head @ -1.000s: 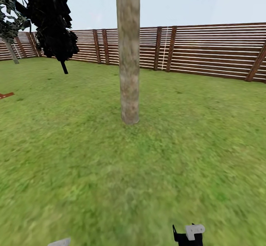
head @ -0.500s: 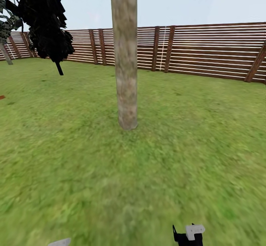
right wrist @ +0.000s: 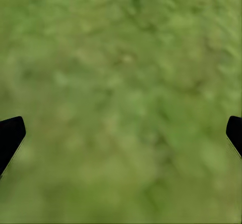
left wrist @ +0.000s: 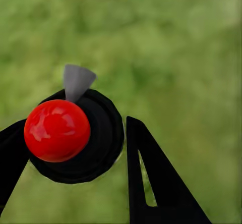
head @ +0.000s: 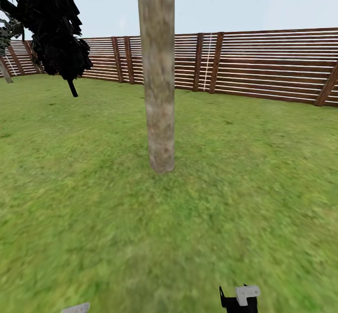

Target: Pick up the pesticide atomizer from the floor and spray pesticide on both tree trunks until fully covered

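The pesticide atomizer point(left wrist: 70, 133) has a shiny red ball top, a round black body and a grey nozzle. My left gripper point(left wrist: 75, 138) is shut on it, one black finger point(left wrist: 10, 156) on each side, above blurry grass. A tree trunk point(head: 157, 78), thick and mottled grey-tan, rises straight ahead from the lawn point(head: 244, 172) in the head view. The second tree's thin-looking trunk point(head: 4, 71) leans at the far left by the fence. My right gripper point(right wrist: 121, 133) hangs open over grass with nothing between its fingers; that arm's end point(head: 239, 299) pokes in at the bottom edge.
A black-dark cypress point(head: 51, 21) stands at the back left. A brown slatted wooden fence point(head: 263, 64) rings the lawn behind the trunk. Grass spreads on both sides of the trunk and between me and it.
The whole head view has shifted: the camera has come closer to the trunk, whose base now sits lower and looks wider. A small red thing at the left edge has left the view.
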`<state>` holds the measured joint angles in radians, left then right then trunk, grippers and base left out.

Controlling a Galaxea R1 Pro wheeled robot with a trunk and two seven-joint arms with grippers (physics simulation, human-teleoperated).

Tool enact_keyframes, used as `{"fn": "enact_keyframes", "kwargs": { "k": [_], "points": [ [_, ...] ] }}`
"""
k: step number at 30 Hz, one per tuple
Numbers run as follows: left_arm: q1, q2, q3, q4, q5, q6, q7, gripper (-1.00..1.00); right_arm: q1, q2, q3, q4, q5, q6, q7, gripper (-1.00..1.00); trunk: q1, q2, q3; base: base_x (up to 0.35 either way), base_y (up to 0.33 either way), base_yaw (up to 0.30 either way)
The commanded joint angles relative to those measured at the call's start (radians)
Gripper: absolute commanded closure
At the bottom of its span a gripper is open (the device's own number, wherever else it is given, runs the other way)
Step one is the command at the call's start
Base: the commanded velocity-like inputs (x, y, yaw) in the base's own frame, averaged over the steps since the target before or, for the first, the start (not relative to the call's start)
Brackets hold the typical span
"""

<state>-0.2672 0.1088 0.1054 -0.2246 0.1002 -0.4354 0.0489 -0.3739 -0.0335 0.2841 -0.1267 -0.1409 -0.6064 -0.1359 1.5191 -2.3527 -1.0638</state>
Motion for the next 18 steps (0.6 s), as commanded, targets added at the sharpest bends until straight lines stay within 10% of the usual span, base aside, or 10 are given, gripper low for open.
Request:
{"fn": "enact_keyframes", "kwargs": {
  "k": [1, 18],
  "points": [
    [-0.001, 0.0, -0.003, 0.001, 0.01, -0.003, -0.001, 1.0, 0.0, -0.001, 0.009, 0.0, -0.009, -0.003, -0.003, -1.0, 0.0, 0.0, 0.0, 0.34, 0.0, 0.0],
    [0.0, 0.011, -0.002, -0.002, 0.01, -0.005, -0.001, 1.0, 0.0, 0.001, 0.01, 0.0, -0.012, -0.003, -0.004, -1.0, 0.0, 0.0, 0.01, 0.34, 0.0, 0.0]
  ]
}}
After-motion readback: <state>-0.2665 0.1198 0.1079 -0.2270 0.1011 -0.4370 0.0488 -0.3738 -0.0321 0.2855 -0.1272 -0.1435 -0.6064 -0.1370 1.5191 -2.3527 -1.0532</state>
